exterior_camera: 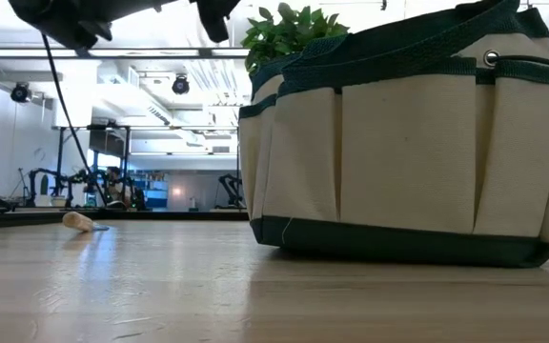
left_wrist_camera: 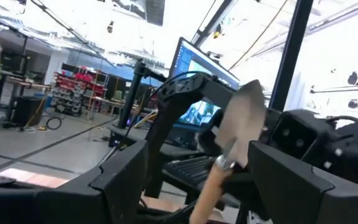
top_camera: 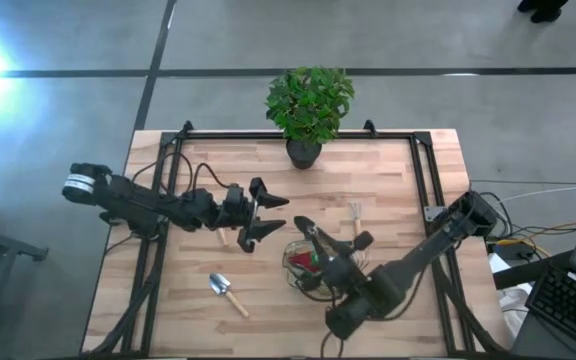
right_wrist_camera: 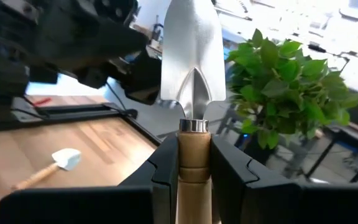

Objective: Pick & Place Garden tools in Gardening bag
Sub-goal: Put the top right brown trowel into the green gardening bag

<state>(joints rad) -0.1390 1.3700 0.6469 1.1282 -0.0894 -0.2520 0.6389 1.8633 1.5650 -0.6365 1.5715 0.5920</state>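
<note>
The right gripper point(right_wrist_camera: 194, 155) is carrying a trowel point(right_wrist_camera: 191, 56), with its jaws closing narrowly on the light wooden handle just below the metal collar. The silver blade is standing up past the jaw tips. From above, these jaws are hanging over the gardening bag point(exterior_camera: 398, 143), which is sitting on the surface almost directly beneath them. Something red is showing inside the bag, under the jaws.

The left gripper point(top_camera: 258, 215) is moving just across from the right jaws, facing them, with its own jaws spreading wide and gripping nothing that I can make out. In its wrist view the trowel blade is appearing between its two fingers. Whether they are touching the tool I cannot tell.

The step in hand looks like the handover of this trowel to the left gripper, with the pick done and the drop not yet made. A second trowel point(top_camera: 226, 292) is lying on the surface well to the side of both sets of jaws, nearer the left pair. A small fork point(top_camera: 355, 213) is lying beyond the right jaws, towards the potted plant point(top_camera: 308, 100).

The next move is probably calling for the left jaws to come in and close on the trowel that the right jaws are holding out. The right jaws would stay up until the left jaws have the tool, and only then spread. The left jaws are moving close to the blade, which they need to meet.
</note>
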